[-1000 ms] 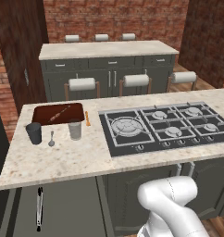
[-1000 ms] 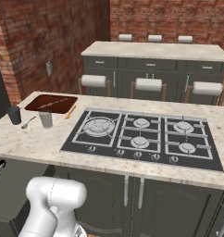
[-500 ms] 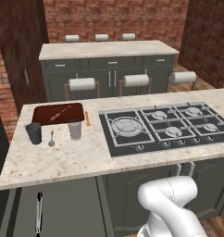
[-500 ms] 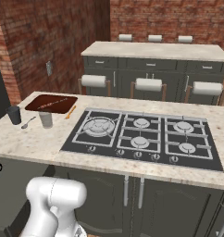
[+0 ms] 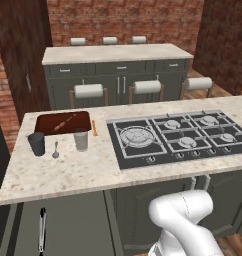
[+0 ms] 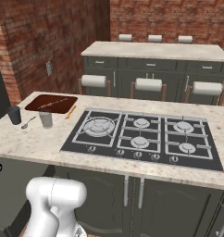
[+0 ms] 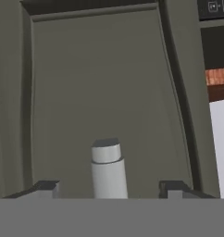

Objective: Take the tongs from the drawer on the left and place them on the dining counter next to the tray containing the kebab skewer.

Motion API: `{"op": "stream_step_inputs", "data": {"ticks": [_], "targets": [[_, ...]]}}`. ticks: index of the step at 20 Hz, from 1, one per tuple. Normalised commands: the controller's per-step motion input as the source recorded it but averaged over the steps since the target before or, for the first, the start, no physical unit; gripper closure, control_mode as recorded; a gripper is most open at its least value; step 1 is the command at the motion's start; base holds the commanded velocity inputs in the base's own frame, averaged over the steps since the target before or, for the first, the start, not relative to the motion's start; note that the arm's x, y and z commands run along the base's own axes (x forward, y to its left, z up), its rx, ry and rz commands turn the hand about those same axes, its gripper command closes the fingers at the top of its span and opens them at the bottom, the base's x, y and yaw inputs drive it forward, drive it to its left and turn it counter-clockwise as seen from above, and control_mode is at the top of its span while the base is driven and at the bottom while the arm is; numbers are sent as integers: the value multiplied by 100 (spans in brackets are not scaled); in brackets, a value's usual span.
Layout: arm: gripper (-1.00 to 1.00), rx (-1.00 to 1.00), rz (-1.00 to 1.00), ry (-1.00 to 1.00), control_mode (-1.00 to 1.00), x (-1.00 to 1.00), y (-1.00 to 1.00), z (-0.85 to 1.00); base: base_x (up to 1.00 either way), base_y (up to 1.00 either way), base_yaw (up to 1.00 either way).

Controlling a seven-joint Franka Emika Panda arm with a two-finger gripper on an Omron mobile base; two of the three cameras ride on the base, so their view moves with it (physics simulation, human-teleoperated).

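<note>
One tray (image 5: 63, 123) on beige dining counter (image 5: 93, 170)

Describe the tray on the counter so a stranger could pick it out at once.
Start at the long beige speckled dining counter with the black gas hob. Left of the hob, at the counter's far left corner, lies the tray: flat, rectangular, dark reddish-brown, low-rimmed, with a kebab skewer in it. The dark cup and pale cup nearer the front edge are upright and smaller.

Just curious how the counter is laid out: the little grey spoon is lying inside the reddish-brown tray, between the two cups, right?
Not quite. The spoon lies on the dining counter in front of the tray, not inside it, between the two cups. The left base view shows this.
</note>
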Motion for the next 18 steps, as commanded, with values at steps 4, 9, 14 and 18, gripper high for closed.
{"op": "stream_step_inputs", "data": {"ticks": [4, 9, 14, 18], "targets": [[-100, 6, 0, -5, -100, -94, -1, 8, 0, 0, 0], [-100, 5, 0, -3, -100, -77, -11, 44, 0, 0, 0], [-100, 8, 0, 0, -100, -67, -16, 64, 0, 0, 0], [-100, 10, 0, 0, -100, -71, -15, 73, 0, 0, 0]]}}
